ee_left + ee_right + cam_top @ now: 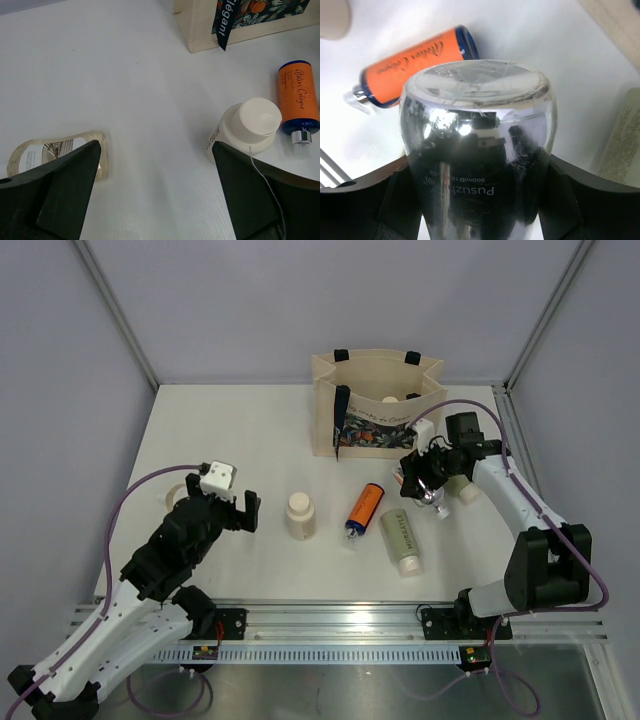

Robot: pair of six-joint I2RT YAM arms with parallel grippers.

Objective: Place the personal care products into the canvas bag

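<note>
My right gripper (pixel 425 483) (pixel 477 167) is shut on the shiny silver bottle (pixel 475 125) (pixel 432 496), just in front of the canvas bag (pixel 325 410), which stands upright at the back. A pale cap (pixel 390 398) shows inside the bag. On the table lie the orange bottle (pixel 364 506) (pixel 415 65) (pixel 299 95), a sage-green bottle (pixel 400 538) and a cream bottle (pixel 300 516) (pixel 250 125). My left gripper (pixel 243 510) (pixel 156 147) is open and holds nothing, just left of the cream bottle.
A clear yellowish labelled item (pixel 55 152) lies by my left gripper's left finger. Another sage-green bottle (pixel 467 492) rests beside my right arm. The table's right edge runs close behind that arm, and the grey enclosure walls surround the table.
</note>
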